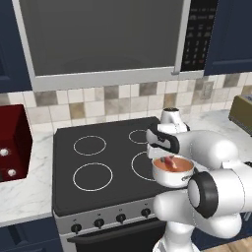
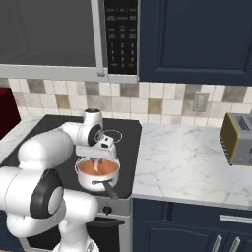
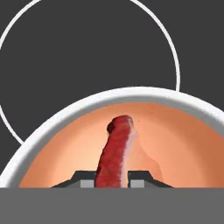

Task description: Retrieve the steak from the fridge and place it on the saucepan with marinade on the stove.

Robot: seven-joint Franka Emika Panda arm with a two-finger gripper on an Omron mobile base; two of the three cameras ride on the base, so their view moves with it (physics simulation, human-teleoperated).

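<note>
The steak (image 3: 116, 151) is a narrow, dark red slab seen edge-on, with a paler pinkish side, standing nearly upright in the pan (image 1: 171, 173). The jaws (image 3: 113, 180) are closed on its lower end, one dark tip on each side, touching it. Its far end dips towards the smooth orange-brown marinade (image 3: 175, 140) that covers the bottom of the pan. From the base cameras the steak (image 2: 100, 165) shows as a small pink sliver inside the round silver pan (image 2: 97, 173), whose dark straight handle (image 2: 109, 189) points out over the front edge of the stove (image 1: 98, 167).

The pan sits at the stove's front right corner, on the near right burner ring. The stove is black glass with white rings, and a row of black knobs (image 1: 110, 220) runs along its steel front. The digits on the microwave's keypad (image 2: 121, 37) can be read; its smaller labels are too blurred to make out.

White marble countertop (image 2: 187, 167) lies on both sides of the stove, with a toaster (image 2: 237, 138) at its right edge and a dark red box (image 1: 14, 142) on the left. Behind runs a beige and brown tiled wall, with navy cabinets (image 2: 197, 39) above and below.
</note>
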